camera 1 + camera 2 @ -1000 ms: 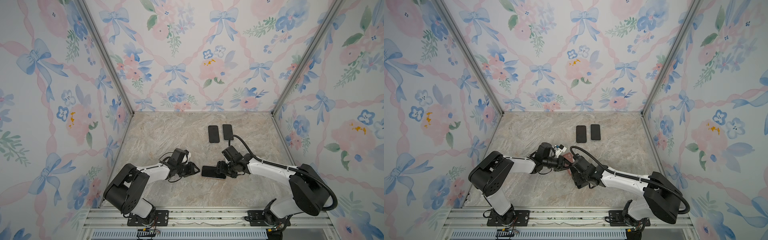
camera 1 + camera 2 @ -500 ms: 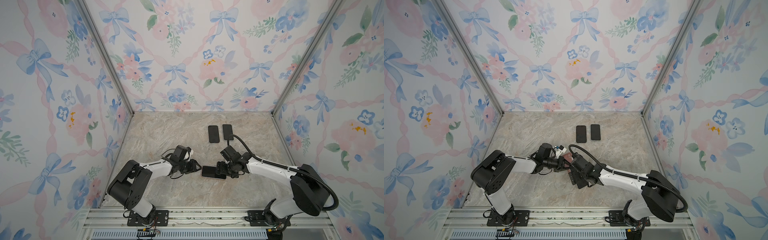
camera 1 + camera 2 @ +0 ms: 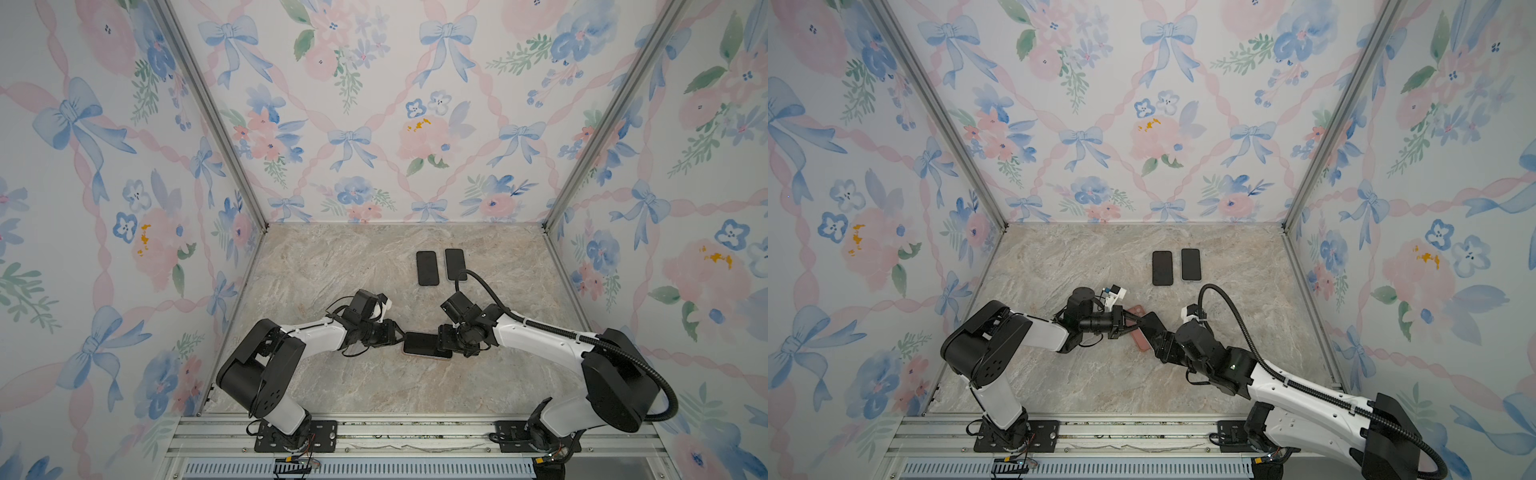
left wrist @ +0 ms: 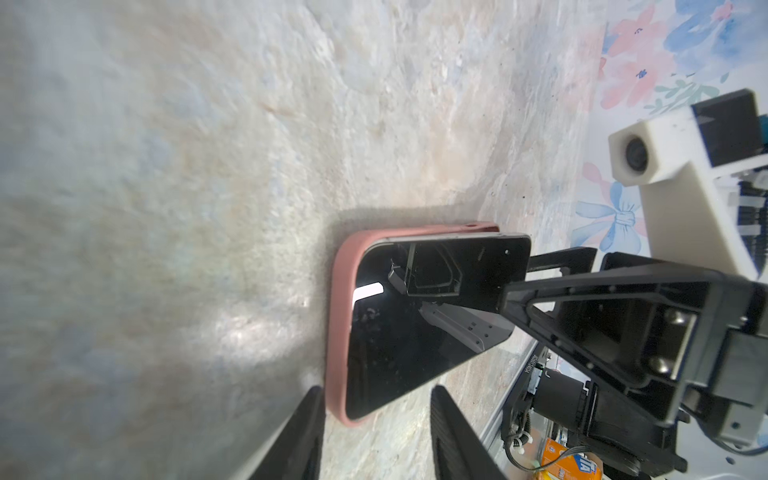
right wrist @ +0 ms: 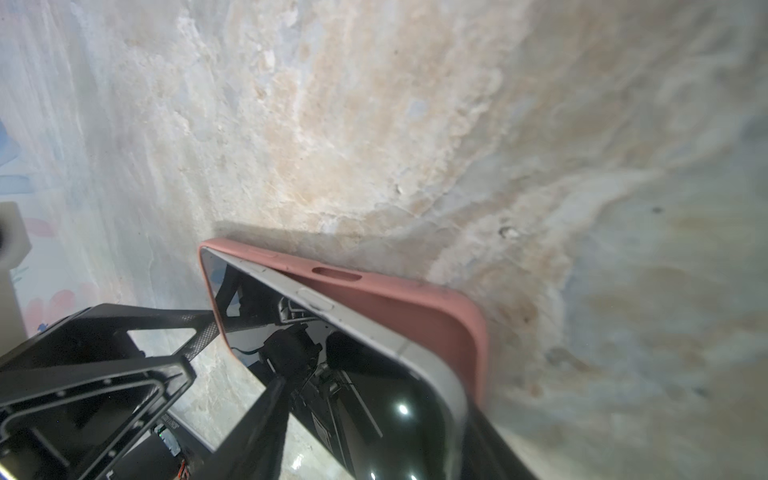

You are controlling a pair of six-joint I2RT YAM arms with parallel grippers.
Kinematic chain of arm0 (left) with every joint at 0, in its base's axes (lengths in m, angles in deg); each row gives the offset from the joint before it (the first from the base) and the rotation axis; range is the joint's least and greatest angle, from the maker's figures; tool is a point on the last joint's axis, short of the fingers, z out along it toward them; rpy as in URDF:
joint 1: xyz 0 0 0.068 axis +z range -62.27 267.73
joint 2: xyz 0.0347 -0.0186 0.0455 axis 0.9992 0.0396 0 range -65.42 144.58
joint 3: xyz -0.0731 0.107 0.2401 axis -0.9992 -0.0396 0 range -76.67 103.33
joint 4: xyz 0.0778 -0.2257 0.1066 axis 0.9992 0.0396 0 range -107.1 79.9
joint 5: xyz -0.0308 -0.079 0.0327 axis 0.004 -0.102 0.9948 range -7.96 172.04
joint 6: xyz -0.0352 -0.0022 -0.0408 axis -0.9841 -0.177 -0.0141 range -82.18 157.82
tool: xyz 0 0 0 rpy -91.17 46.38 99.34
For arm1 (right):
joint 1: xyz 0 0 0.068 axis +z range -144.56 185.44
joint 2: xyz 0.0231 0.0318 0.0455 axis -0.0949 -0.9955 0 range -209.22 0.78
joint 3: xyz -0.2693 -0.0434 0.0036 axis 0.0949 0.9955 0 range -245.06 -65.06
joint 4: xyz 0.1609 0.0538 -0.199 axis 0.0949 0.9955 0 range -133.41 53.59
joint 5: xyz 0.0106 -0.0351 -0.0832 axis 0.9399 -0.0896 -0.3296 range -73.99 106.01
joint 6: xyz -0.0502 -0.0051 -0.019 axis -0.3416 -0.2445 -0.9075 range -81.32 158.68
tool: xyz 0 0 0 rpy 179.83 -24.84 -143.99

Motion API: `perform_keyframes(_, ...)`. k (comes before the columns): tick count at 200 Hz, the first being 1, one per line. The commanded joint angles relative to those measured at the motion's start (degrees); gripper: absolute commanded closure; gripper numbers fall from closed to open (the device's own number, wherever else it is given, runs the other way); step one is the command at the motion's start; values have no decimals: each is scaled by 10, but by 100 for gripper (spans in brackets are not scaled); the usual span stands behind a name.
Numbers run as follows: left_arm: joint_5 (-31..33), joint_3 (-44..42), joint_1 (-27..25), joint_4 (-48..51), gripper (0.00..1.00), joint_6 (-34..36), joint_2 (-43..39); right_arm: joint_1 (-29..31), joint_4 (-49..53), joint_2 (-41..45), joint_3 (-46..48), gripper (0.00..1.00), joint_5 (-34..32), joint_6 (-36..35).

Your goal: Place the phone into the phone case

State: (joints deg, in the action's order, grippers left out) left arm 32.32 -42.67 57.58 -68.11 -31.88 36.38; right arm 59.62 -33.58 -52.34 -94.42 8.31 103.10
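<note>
I have the phone (image 4: 415,332) toward 6 o'clock on the marble-patterned table (image 3: 374,386), between my two arms. It is a slim handset with a glossy black screen that mirrors the grippers. Its frame is silver-white, with a button on the long side.

It is only partly in the dusty-pink phone case (image 4: 338,316). The end at 9 o'clock is tucked inside the rim. The end at 3 o'clock is tilted up, so its silver side stands clear above the pink wall. The case lies flat on the table and has a slot cut in its long side.

My left gripper (image 3: 401,336) sits at the phone's 9 o'clock, fingers drawn narrow and pinching the corner of the case. My right gripper (image 3: 441,345) sits at 3 o'clock, fingers spread wide across the phone's width and clasping the raised end.

Farther out, toward 12 o'clock, a black phone (image 3: 427,268) and a second black phone (image 3: 456,264) lie side by side, well apart from the work. Behind them stands the floral wallpaper (image 3: 374,124).
</note>
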Motion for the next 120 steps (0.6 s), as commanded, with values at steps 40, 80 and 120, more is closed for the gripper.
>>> perform_keyframes(40, -1, -31, 7, -217, 99, -131, 18, -34, -135, 158, 136, 33, 4, 183)
perform_keyframes(80, 5, -42, 13, -388, 100, -237, 70, -48, -186, 187, 177, 35, 9, 196)
perform_keyframes(120, 11, -40, 13, -420, 100, -269, 71, -101, -211, 215, 189, 42, 42, 169)
